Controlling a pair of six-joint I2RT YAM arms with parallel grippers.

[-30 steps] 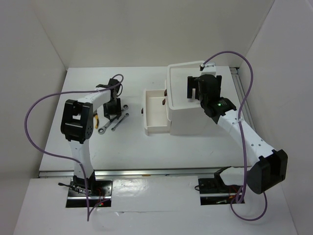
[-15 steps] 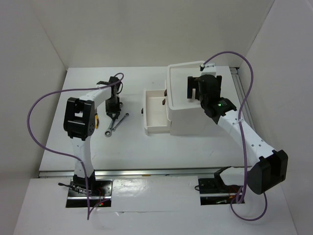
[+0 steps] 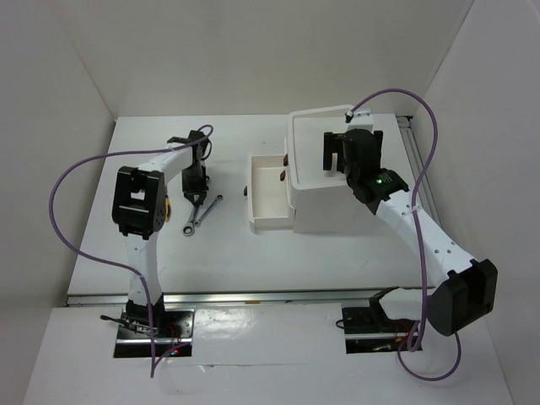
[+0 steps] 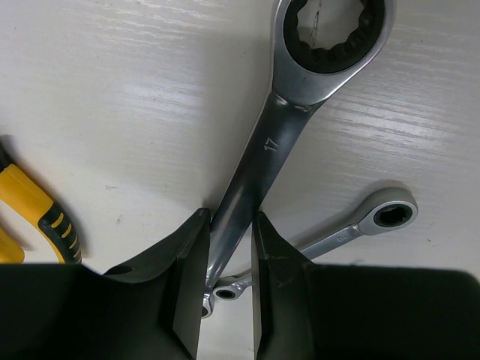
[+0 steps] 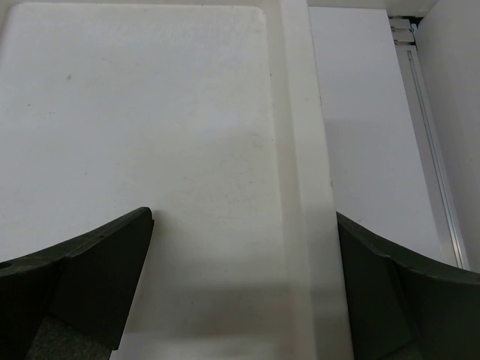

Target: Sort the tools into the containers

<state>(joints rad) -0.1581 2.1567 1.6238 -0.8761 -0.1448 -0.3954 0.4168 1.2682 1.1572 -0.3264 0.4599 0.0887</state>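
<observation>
Left gripper (image 3: 196, 181) has closed further since a second ago; it now sits on the tool pile at the left of the table (image 3: 253, 253).

Wrist view: its fingers (image 4: 191, 285) straddle the shank of the large wrench (image 4: 259, 161) (stamped 17) and press close on both sides. I judge it clamped, with the wrench apparently still flat on the surface. The small wrench (image 4: 352, 229) lies just beside it, its near end tucked under the large one's shank. The pliers (image 4: 45, 217) lie to the left, apart from the fingers.

Right gripper (image 5: 241, 225) hangs over the top tray (image 5: 296, 150), spread wide and holding nothing. One drawer (image 3: 268, 221) stands pulled out toward the tools.

Step in hand: picking up the large wrench. The next move calls for a straight lift, so the small wrench is not dragged along, then a carry rightward to a container (which one cannot be told). The grip sits low on the shank, so the heavy head may droop.
</observation>
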